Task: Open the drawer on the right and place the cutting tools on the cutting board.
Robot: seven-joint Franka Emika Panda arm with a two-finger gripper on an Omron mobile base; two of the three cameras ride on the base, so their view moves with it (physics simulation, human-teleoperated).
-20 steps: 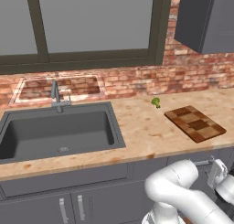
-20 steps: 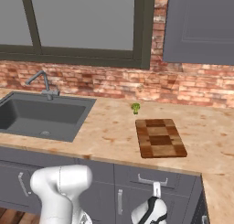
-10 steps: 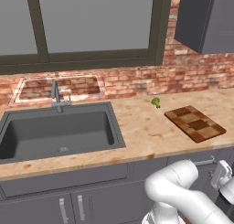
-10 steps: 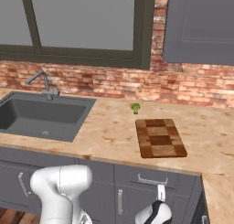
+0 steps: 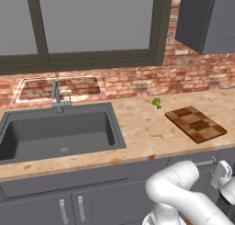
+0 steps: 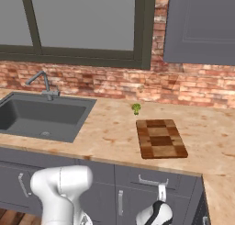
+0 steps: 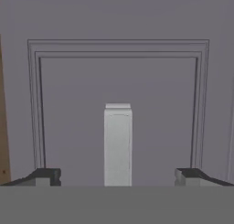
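Checkered wood cutting board, grey panelled drawer (silver bar handle), gripper spread

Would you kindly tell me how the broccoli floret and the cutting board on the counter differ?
The broccoli floret is green, small and lumpy; the cutting board is brown, checkered, flat and much larger. The floret sits nearer the brick wall, the board nearer the counter's front edge. Both rest on the counter, apart, right of the sink.
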